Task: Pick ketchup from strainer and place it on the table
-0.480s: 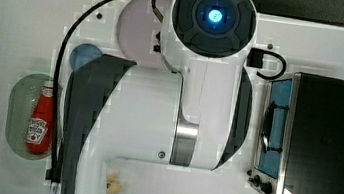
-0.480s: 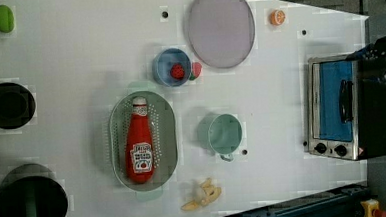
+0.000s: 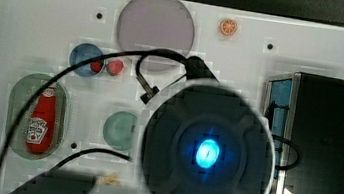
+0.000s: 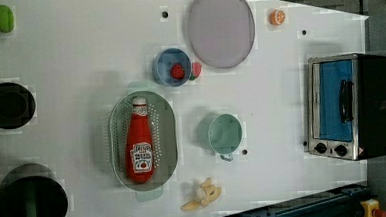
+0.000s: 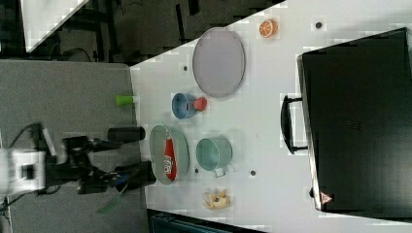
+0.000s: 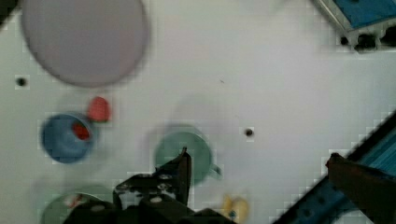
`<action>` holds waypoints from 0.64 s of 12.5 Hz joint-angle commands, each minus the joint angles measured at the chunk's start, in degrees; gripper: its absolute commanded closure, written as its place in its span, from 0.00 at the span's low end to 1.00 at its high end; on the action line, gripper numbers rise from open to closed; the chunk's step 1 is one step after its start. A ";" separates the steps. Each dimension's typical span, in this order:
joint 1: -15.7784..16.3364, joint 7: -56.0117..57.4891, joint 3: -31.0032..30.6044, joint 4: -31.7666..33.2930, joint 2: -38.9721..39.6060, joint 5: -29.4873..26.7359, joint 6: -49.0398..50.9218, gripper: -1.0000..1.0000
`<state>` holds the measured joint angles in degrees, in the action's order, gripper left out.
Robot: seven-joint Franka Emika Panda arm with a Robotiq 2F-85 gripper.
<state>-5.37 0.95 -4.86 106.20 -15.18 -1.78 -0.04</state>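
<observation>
I see the small red ketchup squeeze bottle (image 4: 139, 144) lying in the pale green oval plastic strainer (image 4: 116, 142) on the white surface (image 4: 78, 59); fingers (image 6: 184, 170) spread wide, holding nothing.

A robot lab bench is posing as a toy kitchen: a white table (image 4: 78, 54) with small dark mounting holes is carrying play food, a toaster oven (image 4: 348, 108), a plate (image 4: 221, 27) and a strainer (image 4: 116, 142), while cabling and camera stands are sitting beyond its edge in the right view.
</observation>
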 commanded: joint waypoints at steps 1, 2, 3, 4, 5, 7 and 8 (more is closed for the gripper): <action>-0.06 -2.13 -5.84 -0.86 4.06 -0.18 -3.95 0.00; 0.33 -2.13 -8.00 -0.85 4.81 -0.18 -4.74 0.00; 0.66 -2.14 -10.27 -0.85 5.61 -0.18 -5.07 0.00; 0.95 -2.18 -12.64 -0.83 6.50 -0.17 -5.34 0.00; 1.20 -2.21 -15.18 -0.80 7.45 -0.15 -5.55 0.00; 1.51 -2.43 -20.38 -0.74 9.36 -0.09 -5.86 0.00; 1.68 -2.57 -22.86 -0.73 10.31 -0.08 -6.01 0.00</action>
<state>-4.13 0.65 -25.60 105.58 -2.47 -2.01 -5.91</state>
